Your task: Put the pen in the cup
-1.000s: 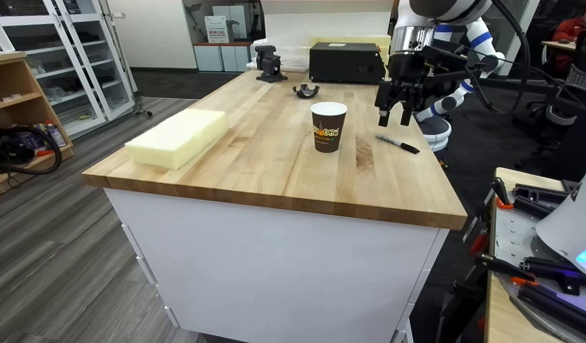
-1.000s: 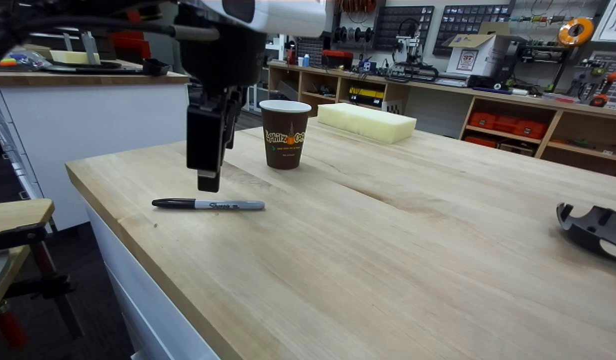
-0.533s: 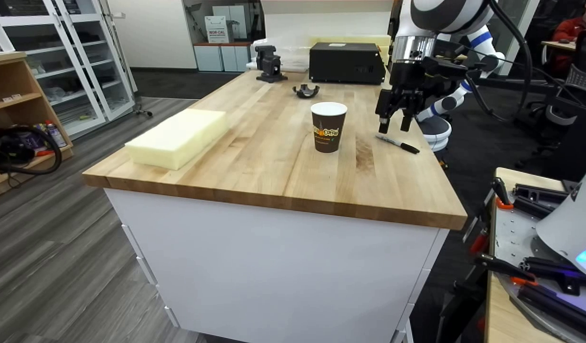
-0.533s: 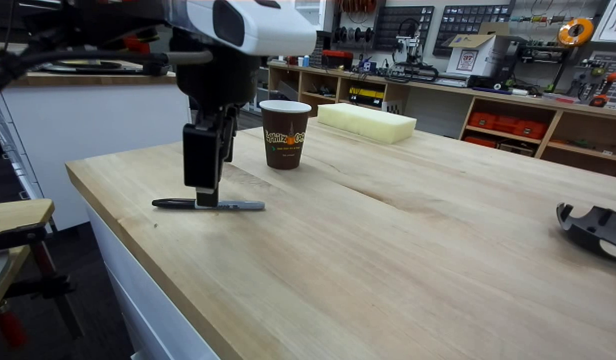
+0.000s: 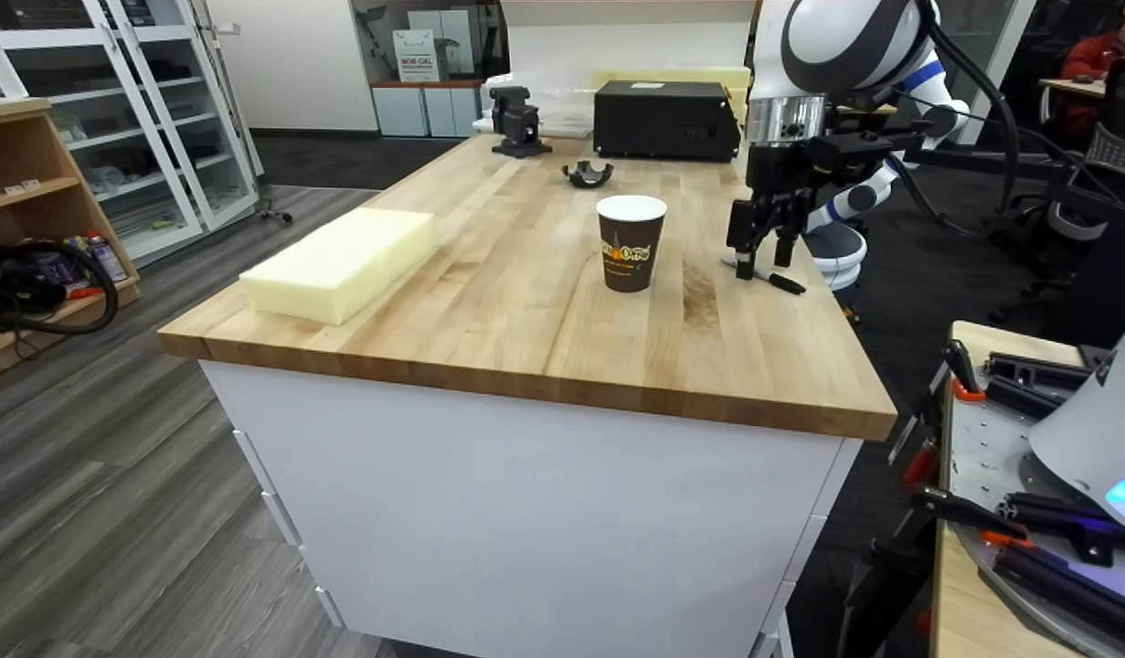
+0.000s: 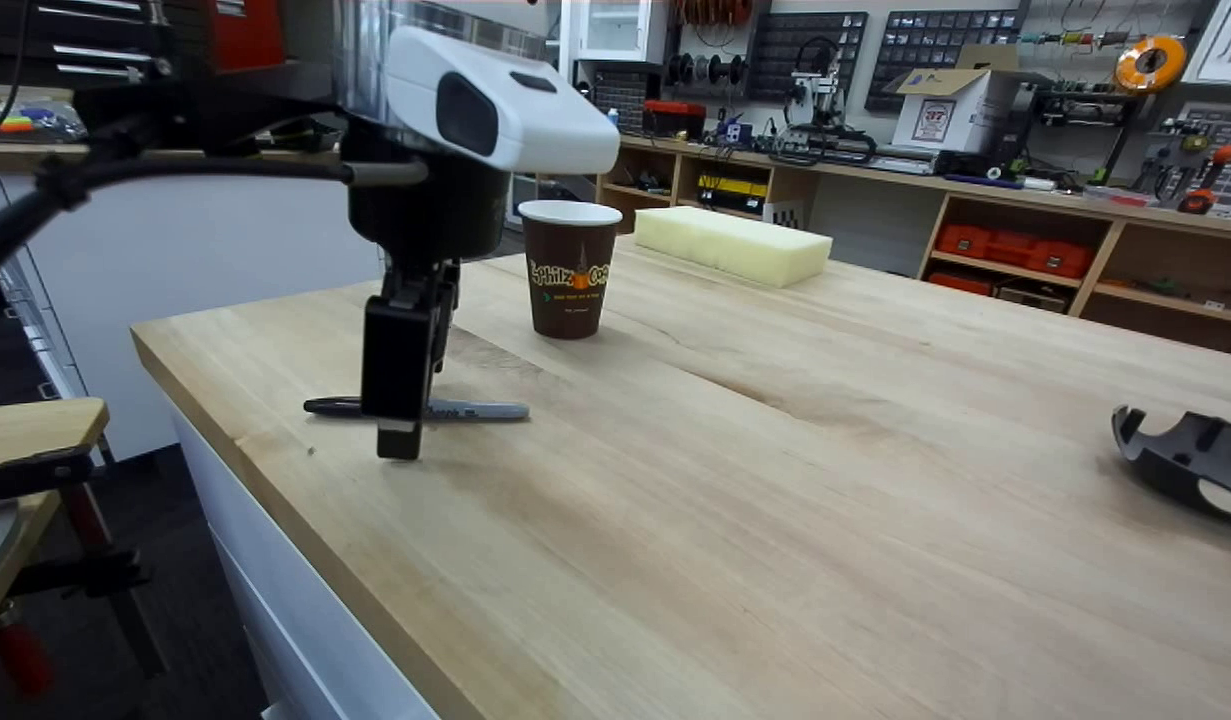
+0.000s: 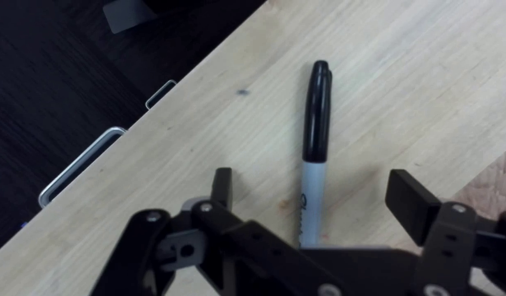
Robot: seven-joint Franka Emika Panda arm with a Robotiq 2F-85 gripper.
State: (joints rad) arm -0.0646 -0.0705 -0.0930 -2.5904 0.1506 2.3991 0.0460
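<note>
The pen is a marker with a black cap and a pale grey body. It lies flat on the wooden table in the wrist view (image 7: pixel 317 119) and in both exterior views (image 5: pixel 785 284) (image 6: pixel 480 410). My gripper (image 7: pixel 312 189) is open around the pen, one finger on each side, with a gap to both. Its fingertips are low at the table in both exterior views (image 5: pixel 765 262) (image 6: pixel 418 405). The dark brown cup (image 5: pixel 630 254) with a pale rim stands upright beside the gripper; it also shows in an exterior view (image 6: pixel 571 285). The cup is out of the wrist view.
A pale yellow foam block (image 5: pixel 343 265) lies beyond the cup (image 6: pixel 732 245). A black curved part (image 5: pixel 587 175) lies farther along the table (image 6: pixel 1188 462). A black box (image 5: pixel 667 121) stands at the far end. The table edge (image 7: pixel 129 131) runs close beside the pen.
My gripper has come down from above the pen to table level, its fingers now on either side of the pen. The pen and the cup have not moved.
</note>
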